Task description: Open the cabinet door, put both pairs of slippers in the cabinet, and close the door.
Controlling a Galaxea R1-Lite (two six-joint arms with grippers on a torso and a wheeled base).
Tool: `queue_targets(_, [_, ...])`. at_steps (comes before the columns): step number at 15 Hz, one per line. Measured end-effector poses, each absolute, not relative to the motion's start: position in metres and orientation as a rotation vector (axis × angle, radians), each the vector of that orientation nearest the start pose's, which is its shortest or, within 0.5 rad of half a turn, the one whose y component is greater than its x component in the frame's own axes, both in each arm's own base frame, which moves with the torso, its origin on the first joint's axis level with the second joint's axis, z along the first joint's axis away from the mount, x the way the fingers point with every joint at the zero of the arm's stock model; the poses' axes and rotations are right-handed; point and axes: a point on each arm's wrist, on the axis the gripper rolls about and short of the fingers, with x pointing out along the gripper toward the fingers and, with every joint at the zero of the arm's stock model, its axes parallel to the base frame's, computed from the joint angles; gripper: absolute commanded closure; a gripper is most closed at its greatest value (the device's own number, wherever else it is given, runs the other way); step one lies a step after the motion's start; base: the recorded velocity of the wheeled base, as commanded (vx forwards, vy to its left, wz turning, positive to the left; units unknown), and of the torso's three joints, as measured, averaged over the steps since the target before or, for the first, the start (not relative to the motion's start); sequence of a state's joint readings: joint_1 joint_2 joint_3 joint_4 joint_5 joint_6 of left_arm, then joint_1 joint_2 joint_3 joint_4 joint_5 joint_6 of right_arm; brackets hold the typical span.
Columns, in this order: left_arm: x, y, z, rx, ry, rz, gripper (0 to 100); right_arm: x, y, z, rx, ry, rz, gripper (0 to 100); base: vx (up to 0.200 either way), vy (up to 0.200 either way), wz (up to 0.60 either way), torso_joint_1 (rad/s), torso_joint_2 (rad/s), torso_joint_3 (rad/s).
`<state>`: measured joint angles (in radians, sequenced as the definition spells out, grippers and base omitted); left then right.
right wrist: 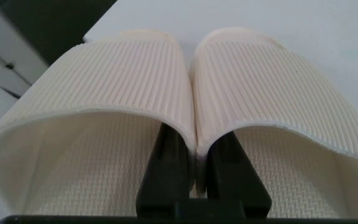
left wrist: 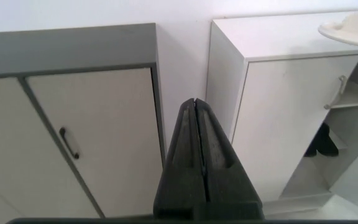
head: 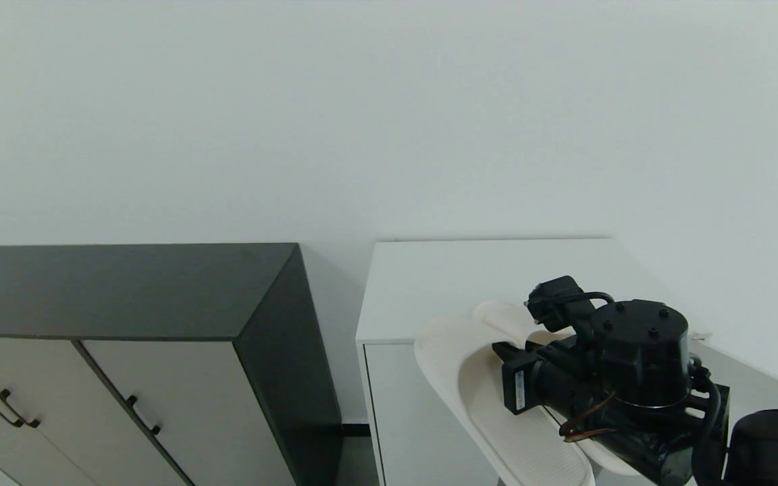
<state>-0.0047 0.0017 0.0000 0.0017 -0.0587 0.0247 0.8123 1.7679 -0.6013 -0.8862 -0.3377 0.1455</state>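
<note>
My right gripper [head: 507, 352] is shut on a pair of cream ribbed slippers [head: 470, 385], held above the front edge of the white cabinet [head: 483, 277]. In the right wrist view its fingers [right wrist: 166, 152] reach into both slippers [right wrist: 129, 81] and pinch their inner walls together. The left wrist view catches the edge of one slipper [left wrist: 353, 25] over the cabinet top [left wrist: 278, 37]. On that cabinet's right side the interior shelf [left wrist: 353, 96] is exposed, and a dark object [left wrist: 322, 143] lies on a lower shelf. My left gripper [left wrist: 196, 107] is shut and empty, in front of the gap between the two cabinets.
A dark-topped cabinet [head: 112, 290] with pale shut doors and black handles [head: 142, 415] stands left of the white one, with a narrow gap between them. A plain white wall runs behind both.
</note>
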Motion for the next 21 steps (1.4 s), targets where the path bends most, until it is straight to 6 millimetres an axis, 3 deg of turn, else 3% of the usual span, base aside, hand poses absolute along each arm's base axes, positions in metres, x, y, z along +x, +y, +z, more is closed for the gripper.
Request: queue_targets(21, [-0.0227, -0.0012, 0.0753, 0.024, 0.003, -0.063, 100, 0.2095, 0.2119, 0.1272, -0.016, 0.278, 0.457, 100, 0.000, -0.010, 0.00, 0.000, 0.00, 0.000])
